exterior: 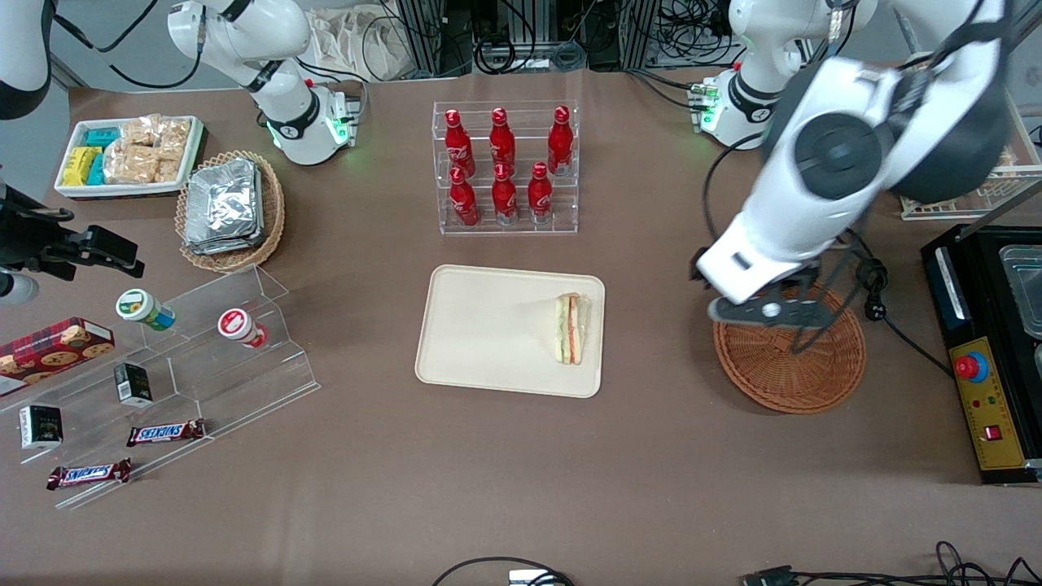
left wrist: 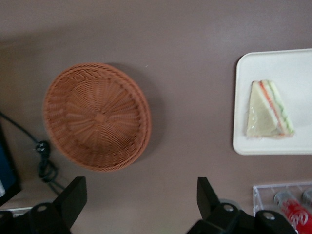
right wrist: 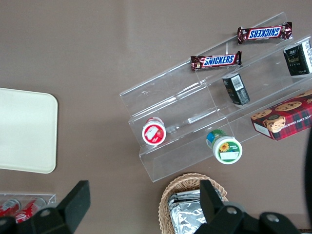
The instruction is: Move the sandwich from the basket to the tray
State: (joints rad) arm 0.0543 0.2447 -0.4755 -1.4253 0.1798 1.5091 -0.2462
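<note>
- Sandwich (exterior: 572, 329) lying flat on cream tray (exterior: 480, 325), close to the rim nearest the wicker basket (exterior: 794, 370).
- Gripper (left wrist: 141, 197) hovering above basket, fingers (left wrist: 73, 195) spread, gripping nothing.

A pale triangular bread sandwich (exterior: 572, 329) shows green and orange-red stripes along its cut edge, on a plain cream-beige rectangular tray (exterior: 480, 325). The round wicker basket (exterior: 802, 370) is reddish-brown, its weave radiating outward. The black gripper (left wrist: 141, 200), fingers parted, hangs above the basket, seemingly matte.
</note>
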